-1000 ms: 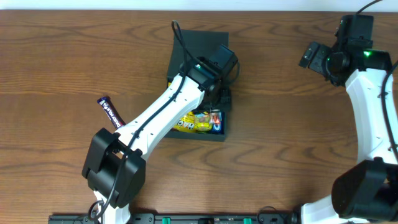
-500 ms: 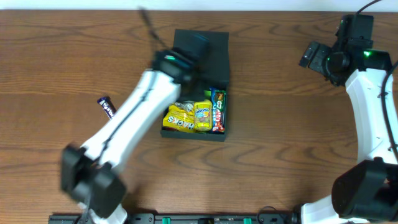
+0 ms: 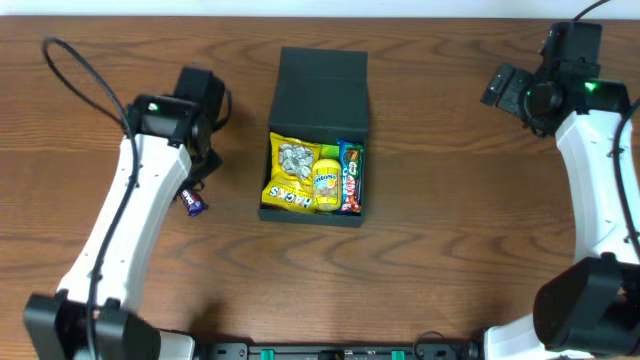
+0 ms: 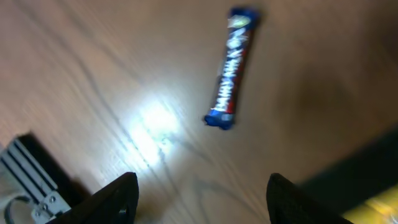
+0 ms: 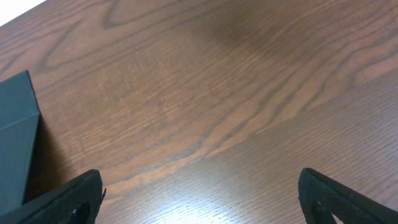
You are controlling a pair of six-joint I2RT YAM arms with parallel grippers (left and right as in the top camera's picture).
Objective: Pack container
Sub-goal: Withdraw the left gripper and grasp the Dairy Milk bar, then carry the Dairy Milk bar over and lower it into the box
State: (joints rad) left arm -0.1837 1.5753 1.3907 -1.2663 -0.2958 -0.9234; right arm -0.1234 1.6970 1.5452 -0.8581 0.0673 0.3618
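The dark container (image 3: 320,75) stands open at the table's middle, its flap lid laid back. Inside lie yellow snack packets (image 3: 298,180) and a green-and-red bar (image 3: 350,178). A blue candy bar (image 3: 193,203) lies on the wood left of the container; it also shows in the left wrist view (image 4: 232,67). My left gripper (image 4: 200,199) is open and empty, above the table close to the bar. My right gripper (image 5: 199,199) is open and empty over bare wood at the far right. A corner of the container (image 5: 15,143) shows in the right wrist view.
The wooden table (image 3: 460,220) spreads around the container. A cable (image 3: 70,70) loops off the left arm at the back left. The right arm (image 3: 600,150) stands along the right edge.
My left arm has swung away from the container to the left, over the blue candy bar. The packets inside the container have come into full view. The right arm has not moved.
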